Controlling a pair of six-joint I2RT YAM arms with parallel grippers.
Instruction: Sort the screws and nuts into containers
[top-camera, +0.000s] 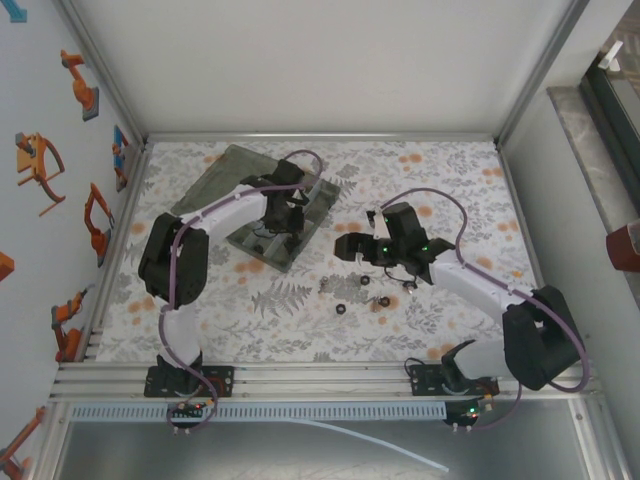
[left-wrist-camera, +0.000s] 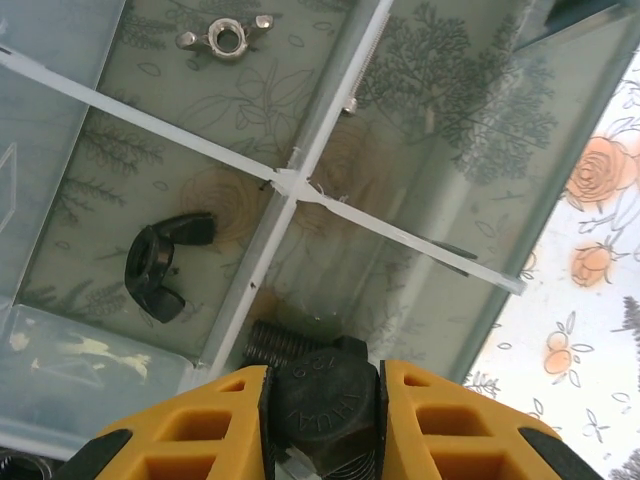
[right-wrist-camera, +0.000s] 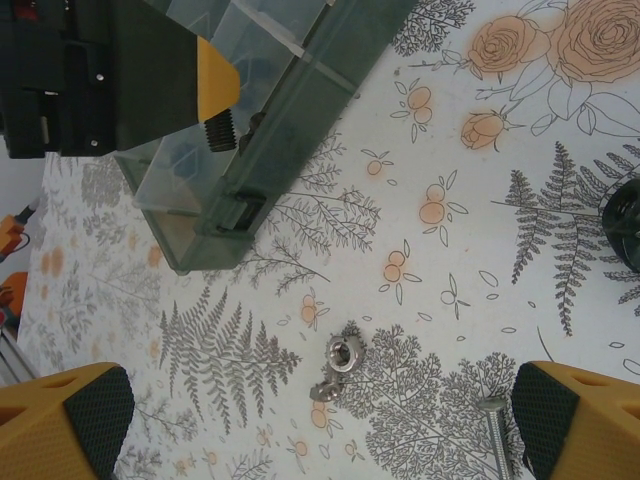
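Observation:
The organiser box (top-camera: 300, 215) lies open at the back left, its containers split by pale dividers (left-wrist-camera: 285, 185). My left gripper (left-wrist-camera: 322, 400) hangs over a near compartment, shut on a black hex-head screw (left-wrist-camera: 325, 395) whose threaded shaft (left-wrist-camera: 272, 343) points into it. A black wing nut (left-wrist-camera: 158, 268) and a silver wing nut (left-wrist-camera: 225, 38) lie in two other compartments. My right gripper (right-wrist-camera: 320, 430) stands open above the table, with a silver wing nut and a silver screw (right-wrist-camera: 495, 435) below it. More loose screws and nuts (top-camera: 341, 309) lie mid-table.
The box's flat lid (top-camera: 215, 170) lies folded back toward the far left corner. A thin silver screw (left-wrist-camera: 362, 60) rests along a divider. A dark round part (right-wrist-camera: 625, 215) sits at the right edge of the right wrist view. The floral cloth (top-camera: 450, 170) covers the table.

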